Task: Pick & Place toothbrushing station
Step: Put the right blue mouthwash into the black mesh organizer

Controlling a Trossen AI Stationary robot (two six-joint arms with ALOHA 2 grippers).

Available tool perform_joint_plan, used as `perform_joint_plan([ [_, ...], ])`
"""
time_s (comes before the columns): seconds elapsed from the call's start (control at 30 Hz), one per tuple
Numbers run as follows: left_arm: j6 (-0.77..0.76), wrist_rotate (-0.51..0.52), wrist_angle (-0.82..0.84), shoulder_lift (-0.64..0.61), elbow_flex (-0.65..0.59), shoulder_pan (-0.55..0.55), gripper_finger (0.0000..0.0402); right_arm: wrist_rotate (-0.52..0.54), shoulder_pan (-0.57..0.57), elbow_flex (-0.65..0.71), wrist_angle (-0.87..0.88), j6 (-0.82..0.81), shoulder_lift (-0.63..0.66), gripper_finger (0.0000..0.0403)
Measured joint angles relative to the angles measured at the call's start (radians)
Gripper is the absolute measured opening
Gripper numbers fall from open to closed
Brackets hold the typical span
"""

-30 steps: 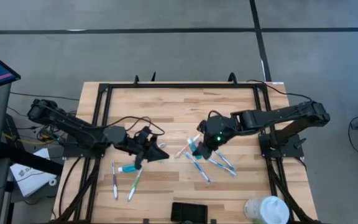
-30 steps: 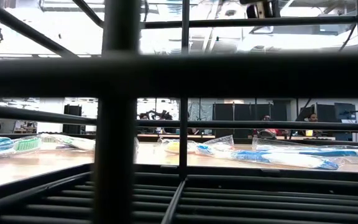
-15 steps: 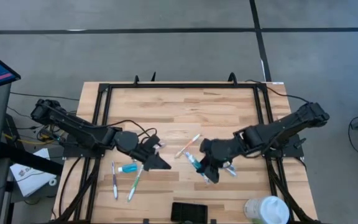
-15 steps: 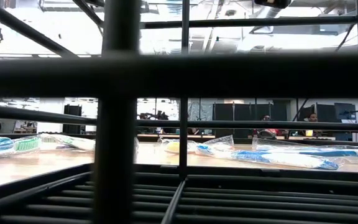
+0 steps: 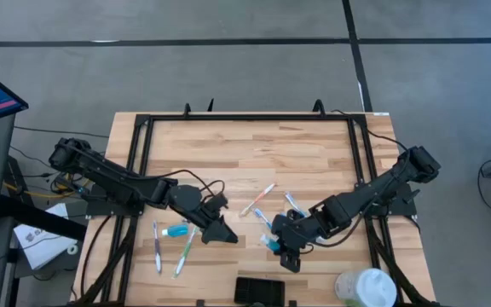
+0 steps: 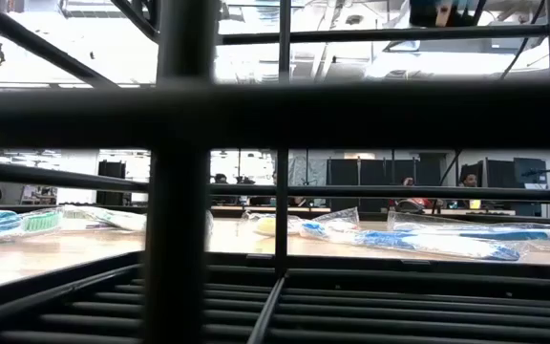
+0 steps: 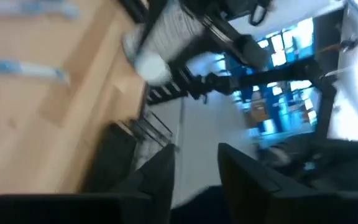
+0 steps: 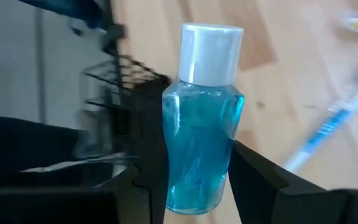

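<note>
Right gripper (image 5: 278, 246) moved nearer station (image 5: 259, 290), clasping blue bottle (image 8: 201, 118); station's long axis along near table edge; left gripper (image 5: 218, 232) state unclear.

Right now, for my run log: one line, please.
right end effector: holds blue bottle | near black holder | left end effector: empty

I see a light butcher-block counter (image 5: 245, 145) edged by a black frame. On it lie wrapped toothbrushes (image 5: 157, 247) at the left, a teal tube (image 5: 176, 230) beside them, another toothbrush (image 5: 258, 199) near the middle, the black toothbrushing station (image 5: 258, 291) at the near edge, and a white container (image 5: 366, 287) at the near right corner.
</note>
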State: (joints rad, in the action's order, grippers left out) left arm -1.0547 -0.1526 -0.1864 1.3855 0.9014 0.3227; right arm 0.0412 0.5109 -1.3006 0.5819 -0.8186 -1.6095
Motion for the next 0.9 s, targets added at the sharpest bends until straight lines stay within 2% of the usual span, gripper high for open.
perform_joint_plan([
  [0.2, 0.183, 0.148, -0.104, -0.01, 0.0, 0.013, 0.0156, -0.049, -0.001, -0.001, -0.064, -0.048, 0.042, 0.0131],
  [0.33, 0.266, 0.199, -0.239, -0.012, 0.0, 0.005, 0.0154, -0.151, -0.015, 0.0, -0.146, -0.081, 0.061, 0.0131],
  [0.53, 0.338, 0.199, -0.266, -0.009, 0.0, 0.006, 0.0141, -0.376, -0.048, 0.0, -0.304, -0.185, 0.067, 0.0131],
  [0.73, 0.273, 0.173, -0.267, -0.009, 0.0, 0.009, 0.0145, -0.445, -0.1, 0.0, -0.434, -0.251, 0.067, 0.0131],
  [0.9, 0.23, 0.145, -0.268, -0.009, 0.0, 0.017, 0.0155, -0.459, -0.152, 0.0, -0.454, -0.282, 0.067, 0.0131],
])
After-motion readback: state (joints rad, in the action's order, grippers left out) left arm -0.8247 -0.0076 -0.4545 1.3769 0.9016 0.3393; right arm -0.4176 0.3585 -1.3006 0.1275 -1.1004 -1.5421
